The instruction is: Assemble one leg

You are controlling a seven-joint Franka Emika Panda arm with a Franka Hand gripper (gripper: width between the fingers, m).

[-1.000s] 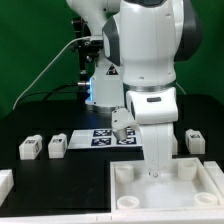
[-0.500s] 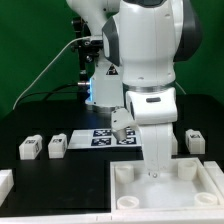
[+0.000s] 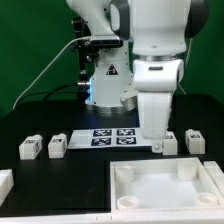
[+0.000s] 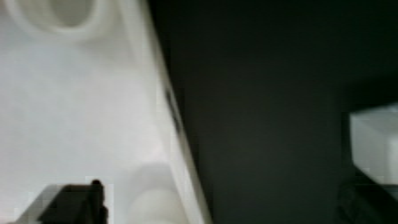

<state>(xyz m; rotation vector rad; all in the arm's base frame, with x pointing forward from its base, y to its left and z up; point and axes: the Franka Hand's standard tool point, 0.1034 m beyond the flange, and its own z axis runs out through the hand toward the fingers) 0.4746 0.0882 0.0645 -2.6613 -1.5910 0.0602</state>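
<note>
While none of the round sockets (image 3: 122, 174) in the large white square piece (image 3: 165, 190) held anything that could be seen, the job looked barely begun, and every leg in sight lay loose on the black table (image 3: 80, 170). Two spare legs (image 3: 29, 148) sat side by side at the exterior view's left, and a third leg (image 3: 195, 140) sat at its far right. The leg (image 3: 170, 145) that seemed to be the one in hand stood just beyond the far edge of the square piece, right of the marker board (image 3: 112, 137). Grasping it, carrying it to a socket and seating it all appeared left to do. The arm stood upright with its wrist pointing straight down and the end effector (image 3: 157, 146) low over the table, just beside that leg. It was open wide. The exterior view hid the fingertips, and the blurred wrist view showed one dark finger (image 4: 71, 203) against the white square piece, with nothing visibly held.
</note>
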